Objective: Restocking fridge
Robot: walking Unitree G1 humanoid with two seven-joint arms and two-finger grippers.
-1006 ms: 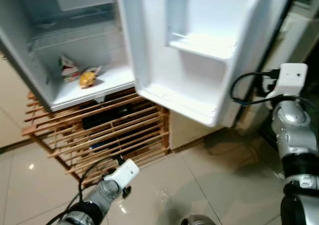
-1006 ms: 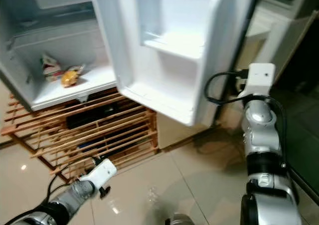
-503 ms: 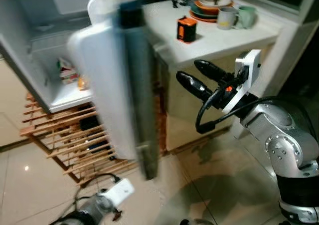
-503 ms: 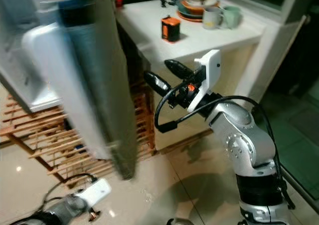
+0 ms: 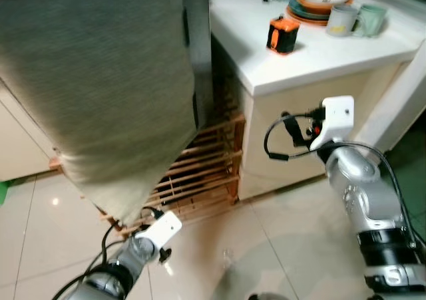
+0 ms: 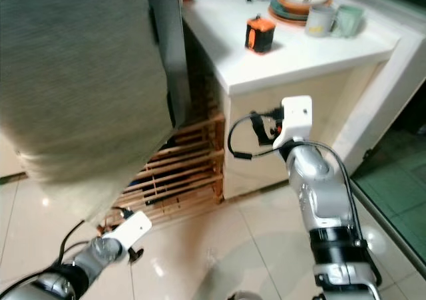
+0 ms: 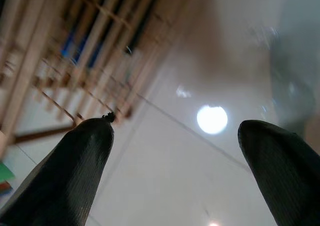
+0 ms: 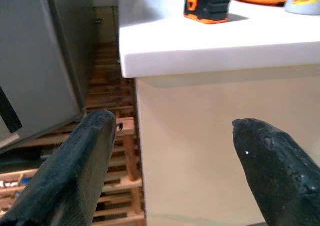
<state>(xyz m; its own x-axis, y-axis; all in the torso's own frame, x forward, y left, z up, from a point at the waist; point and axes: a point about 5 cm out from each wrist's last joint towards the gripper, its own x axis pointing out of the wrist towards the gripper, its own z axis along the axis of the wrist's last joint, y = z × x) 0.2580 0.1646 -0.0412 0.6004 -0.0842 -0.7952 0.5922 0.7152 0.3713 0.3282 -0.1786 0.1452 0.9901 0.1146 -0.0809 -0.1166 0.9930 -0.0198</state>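
Note:
The fridge's grey door stands swung across its front and hides the inside. My right gripper is open and empty, held low in front of the cream counter side, just right of the door's edge. In the right wrist view its fingers point at the counter front and the wooden rack. My left gripper is open and empty, hanging low over the glossy floor tiles near the rack's foot.
A slatted wooden rack sits under the fridge. The white counter on the right carries an orange and black device, stacked plates and a mug. Pale tile floor lies in front.
The fridge door has swung from wide open to across the fridge front. My right arm has drawn back and dropped in front of the counter. The view has shifted slightly left.

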